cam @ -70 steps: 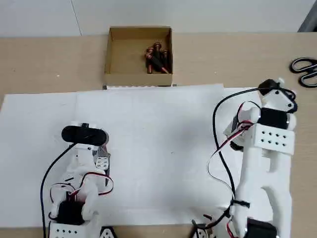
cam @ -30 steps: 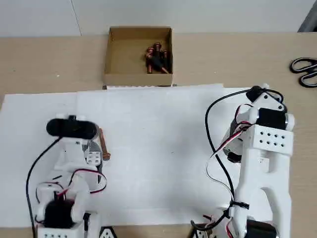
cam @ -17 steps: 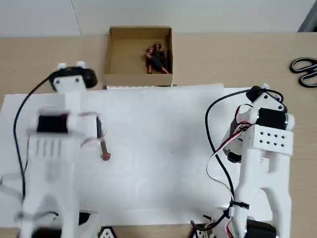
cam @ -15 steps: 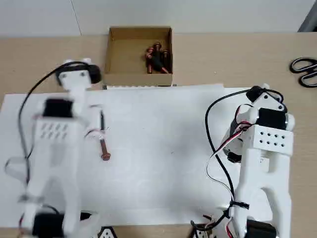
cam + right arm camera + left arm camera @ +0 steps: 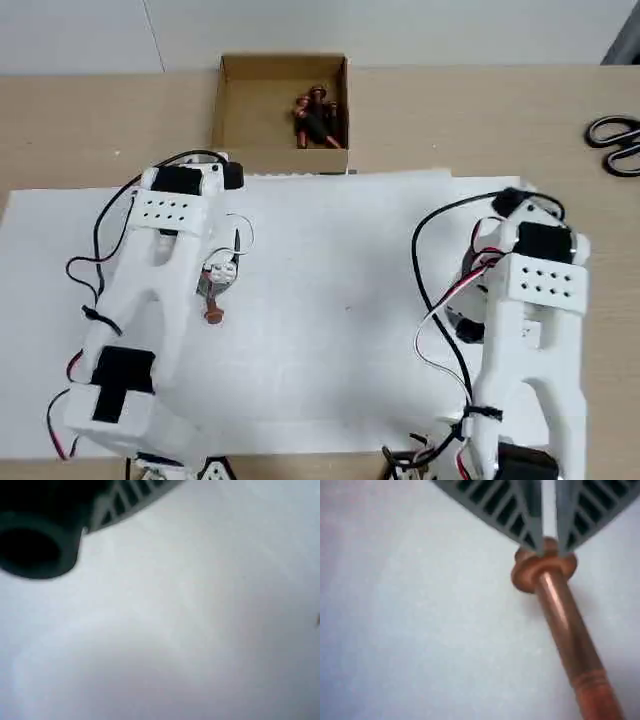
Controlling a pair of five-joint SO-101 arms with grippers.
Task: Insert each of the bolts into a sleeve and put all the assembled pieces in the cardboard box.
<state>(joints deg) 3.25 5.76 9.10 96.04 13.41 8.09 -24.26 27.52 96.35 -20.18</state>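
Left wrist view: ribbed grey left pincer (image 5: 549,534) hovers over flanged head of smooth copper bolt (image 5: 566,626).

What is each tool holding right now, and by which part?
Left tool holds nothing. Right tool seems to hold a sleeve; where cannot be told.

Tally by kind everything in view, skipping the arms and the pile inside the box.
Loose bolt: 1
Sleeve: 1
Cardboard box: 1
Scissors: 1
Paper sheet: 1
Total: 5
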